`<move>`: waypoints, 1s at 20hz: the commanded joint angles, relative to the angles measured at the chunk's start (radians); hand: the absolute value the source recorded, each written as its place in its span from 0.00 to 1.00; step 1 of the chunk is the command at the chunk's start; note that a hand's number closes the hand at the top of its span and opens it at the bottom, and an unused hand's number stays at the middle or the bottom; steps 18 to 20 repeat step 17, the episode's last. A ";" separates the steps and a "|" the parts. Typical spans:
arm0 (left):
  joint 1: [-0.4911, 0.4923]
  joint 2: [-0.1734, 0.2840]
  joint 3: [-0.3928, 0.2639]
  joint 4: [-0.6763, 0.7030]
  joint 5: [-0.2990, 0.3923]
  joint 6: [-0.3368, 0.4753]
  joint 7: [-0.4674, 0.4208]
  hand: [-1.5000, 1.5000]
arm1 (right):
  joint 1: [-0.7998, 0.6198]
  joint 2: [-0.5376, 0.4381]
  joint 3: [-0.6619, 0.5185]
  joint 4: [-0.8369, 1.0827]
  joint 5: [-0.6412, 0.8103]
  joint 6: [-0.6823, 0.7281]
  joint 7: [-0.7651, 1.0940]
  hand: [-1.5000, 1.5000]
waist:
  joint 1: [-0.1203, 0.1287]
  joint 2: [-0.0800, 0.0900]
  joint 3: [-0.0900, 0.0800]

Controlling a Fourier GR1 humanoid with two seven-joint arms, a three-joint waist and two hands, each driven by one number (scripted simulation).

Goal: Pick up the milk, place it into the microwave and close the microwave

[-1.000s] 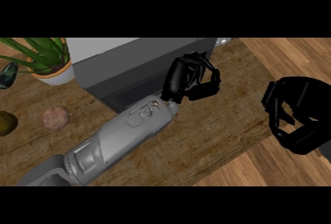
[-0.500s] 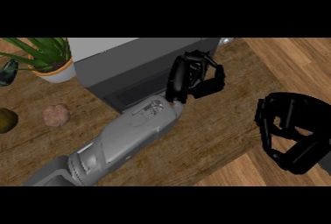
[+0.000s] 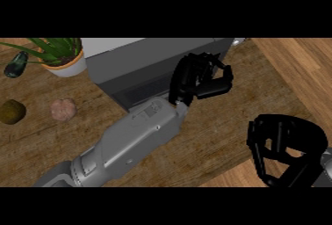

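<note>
Head view: left hand (image 3: 201,81) with curled fingers against the front corner of the grey microwave (image 3: 142,66), at the counter's (image 3: 214,127) back edge | right hand (image 3: 285,149) near the front right corner, fingers curled, holding nothing | milk not visible | plant pot (image 3: 65,68), back left.

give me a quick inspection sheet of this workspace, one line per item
surface: wooden counter.
job's things: grey microwave at top centre; milk not seen.
clutter: potted plant at top left, a dark green item left of it, a brown round item and a pinkish one at left.
hands: left hand, fingers curled, at the microwave's right end; whether it holds anything cannot be told. right hand, fingers curled on nothing, at lower right.
cables: nothing seen.
surroundings: paler wooden floor beyond the counter, at the right and lower right.
</note>
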 commanded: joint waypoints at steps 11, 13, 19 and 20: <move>0.135 0.044 0.071 0.152 0.162 -0.222 -0.062 1.00 | 0.153 0.054 0.066 -0.156 0.022 -0.072 -0.008 1.00 | 0.079 -0.005 -0.008; 0.139 0.052 0.068 0.160 0.171 -0.258 -0.072 1.00 | 0.163 0.054 0.071 -0.183 0.033 -0.082 -0.005 1.00 | 0.089 -0.007 -0.010; 0.152 0.044 0.061 0.181 0.193 -0.304 -0.090 1.00 | 0.202 0.076 0.100 -0.227 0.059 -0.117 0.002 1.00 | 0.102 -0.010 -0.010; 0.152 0.044 0.061 0.181 0.193 -0.304 -0.090 1.00 | 0.202 0.076 0.100 -0.227 0.059 -0.117 0.002 1.00 | 0.102 -0.010 -0.010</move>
